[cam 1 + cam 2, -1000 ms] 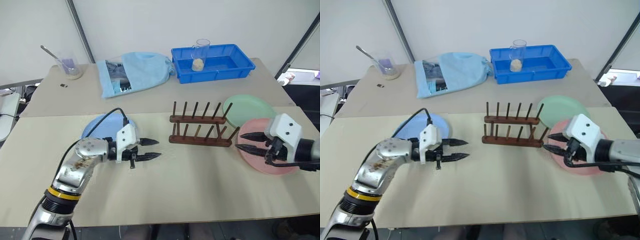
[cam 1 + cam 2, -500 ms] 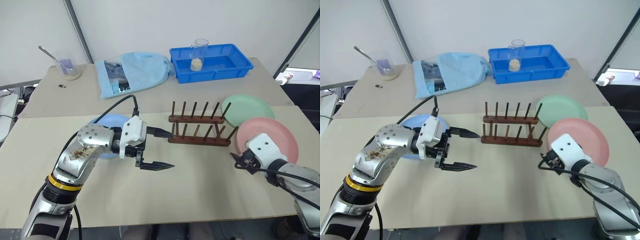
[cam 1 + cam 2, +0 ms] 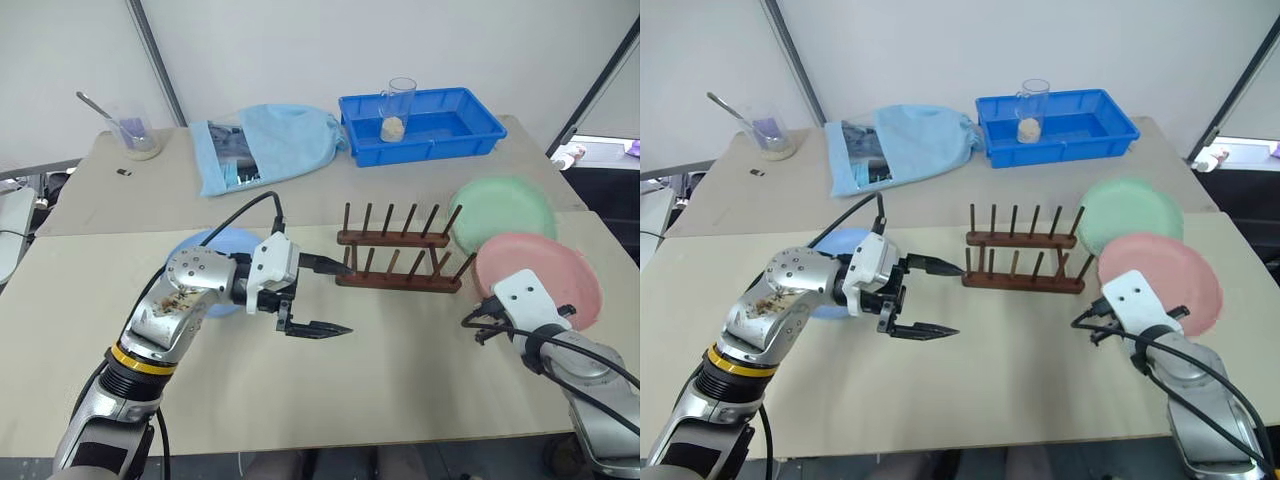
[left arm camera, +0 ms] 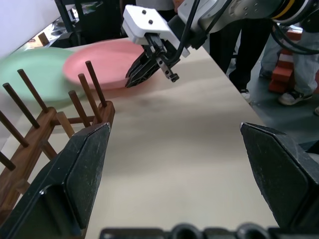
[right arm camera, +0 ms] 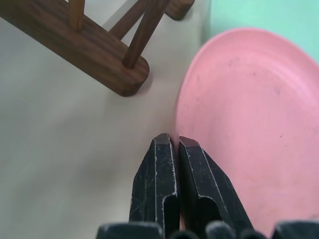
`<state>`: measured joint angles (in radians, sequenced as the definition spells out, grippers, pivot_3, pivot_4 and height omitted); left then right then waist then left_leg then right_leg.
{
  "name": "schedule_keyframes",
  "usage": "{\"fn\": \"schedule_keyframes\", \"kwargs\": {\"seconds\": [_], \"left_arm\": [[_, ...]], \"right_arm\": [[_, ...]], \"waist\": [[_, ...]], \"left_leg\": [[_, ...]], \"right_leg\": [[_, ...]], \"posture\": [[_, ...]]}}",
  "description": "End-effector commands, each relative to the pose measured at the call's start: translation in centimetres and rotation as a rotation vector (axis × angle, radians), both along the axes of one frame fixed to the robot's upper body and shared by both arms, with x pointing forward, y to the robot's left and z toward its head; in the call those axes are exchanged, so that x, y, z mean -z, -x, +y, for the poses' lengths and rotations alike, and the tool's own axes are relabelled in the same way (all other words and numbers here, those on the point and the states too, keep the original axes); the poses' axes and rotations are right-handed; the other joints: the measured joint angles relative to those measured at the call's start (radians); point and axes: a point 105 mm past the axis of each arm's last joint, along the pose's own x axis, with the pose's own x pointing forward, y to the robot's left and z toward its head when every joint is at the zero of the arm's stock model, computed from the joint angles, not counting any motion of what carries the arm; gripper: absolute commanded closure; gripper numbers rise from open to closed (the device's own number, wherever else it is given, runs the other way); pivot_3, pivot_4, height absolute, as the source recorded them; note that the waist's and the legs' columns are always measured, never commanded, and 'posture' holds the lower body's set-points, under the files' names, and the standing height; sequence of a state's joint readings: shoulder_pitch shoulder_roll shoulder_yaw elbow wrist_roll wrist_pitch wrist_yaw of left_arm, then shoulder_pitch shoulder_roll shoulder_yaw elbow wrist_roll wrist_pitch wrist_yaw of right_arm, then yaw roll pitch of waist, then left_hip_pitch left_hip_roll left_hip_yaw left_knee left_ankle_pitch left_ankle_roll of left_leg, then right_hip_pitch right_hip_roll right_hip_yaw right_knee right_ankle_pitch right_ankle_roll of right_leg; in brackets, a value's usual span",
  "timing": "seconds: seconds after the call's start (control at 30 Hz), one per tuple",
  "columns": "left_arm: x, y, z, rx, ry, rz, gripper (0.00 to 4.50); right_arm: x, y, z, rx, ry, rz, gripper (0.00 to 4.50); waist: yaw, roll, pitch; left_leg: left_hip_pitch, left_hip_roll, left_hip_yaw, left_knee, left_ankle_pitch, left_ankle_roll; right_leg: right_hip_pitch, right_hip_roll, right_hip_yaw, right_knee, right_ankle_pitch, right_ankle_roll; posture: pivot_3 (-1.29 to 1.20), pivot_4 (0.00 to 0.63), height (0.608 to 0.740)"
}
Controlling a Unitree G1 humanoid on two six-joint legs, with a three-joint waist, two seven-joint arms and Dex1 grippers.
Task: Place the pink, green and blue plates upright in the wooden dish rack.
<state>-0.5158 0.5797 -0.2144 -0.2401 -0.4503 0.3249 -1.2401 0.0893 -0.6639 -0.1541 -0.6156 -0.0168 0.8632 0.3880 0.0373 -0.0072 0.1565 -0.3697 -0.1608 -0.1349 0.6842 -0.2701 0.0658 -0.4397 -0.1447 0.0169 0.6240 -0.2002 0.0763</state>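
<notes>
Pink plate [image 3: 540,277]: flat on the table, just right of the wooden dish rack [image 3: 398,262], its far edge overlapping or touching the green plate [image 3: 500,210] behind it; its rim nearest the robot is pinched between the fingers of the right gripper [image 5: 173,149], one finger on each side of the edge
Right gripper: clenched tight on that pink rim, the fingertips pressed almost together in the right wrist view; it seems a thin grip, at the very edge
Green plate: tilted up, beyond the pink one, beside the right end of the rack, untouched
Blue plate [image 3: 208,250]: flat on the table to the left of the rack, mostly hidden behind the left arm, untouched
Rack: empty, no plate between its pegs yet
Left gripper [image 3: 318,297]: released and spread wide, holding nothing, hanging above the table just left of the rack and pointing toward it
Step in hand: first plate, grasp just made, I judge; none of the three is racked
Next move: lift the pink plate by its edge, tip it upright and lower it between two pegs; the pinch is shallow, so the plate may swing or slip as it rises
</notes>
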Motion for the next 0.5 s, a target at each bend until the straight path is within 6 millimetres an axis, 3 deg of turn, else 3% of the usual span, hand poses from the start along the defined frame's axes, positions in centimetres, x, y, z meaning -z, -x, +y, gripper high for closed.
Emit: {"fn": "schedule_keyframes", "kwargs": {"seconds": [0.03,0.17,0.3,0.5], "left_arm": [[-0.6,0.1,-0.2,0.022,0.008,-0.046,0.0],[-0.5,0.0,-0.1,0.022,0.007,-0.047,0.0],[-0.5,-0.3,0.4,0.005,0.004,-0.04,0.0],[-1.6,-1.3,0.5,-0.035,0.06,-0.025,0.0]], "right_arm": [[-1.6,0.3,0.2,0.014,0.008,-0.059,4.49],[-3.4,0.8,0.3,0.023,0.01,-0.12,4.49],[-8.0,1.5,1.1,-0.023,0.028,-0.258,4.49],[-14.5,1.8,3.4,-0.251,-0.077,-0.426,4.49]], "waist": [[0.0,0.0,0.0],[0.0,0.0,0.0],[-0.001,0.0,0.0],[-0.001,0.0,0.0]], "left_leg": [[0.0,0.0,0.0,0.0,0.0,0.0],[0.0,0.0,0.0,0.0,0.0,0.0],[0.0,0.0,0.0,0.0,0.0,0.0],[0.0,0.001,0.0,0.0,0.0,0.0]], "right_leg": [[0.0,0.0,0.0,0.0,0.0,0.0],[0.0,0.0,0.0,0.0,0.0,0.0],[0.0,0.0,0.0,0.0,0.0,0.0],[0.0,0.001,-0.001,0.0,0.0,0.0]], "posture": [[0.0,0.15,0.74],[0.0,0.15,0.74],[0.0,0.15,0.74],[0.0,0.15,0.74]]}}
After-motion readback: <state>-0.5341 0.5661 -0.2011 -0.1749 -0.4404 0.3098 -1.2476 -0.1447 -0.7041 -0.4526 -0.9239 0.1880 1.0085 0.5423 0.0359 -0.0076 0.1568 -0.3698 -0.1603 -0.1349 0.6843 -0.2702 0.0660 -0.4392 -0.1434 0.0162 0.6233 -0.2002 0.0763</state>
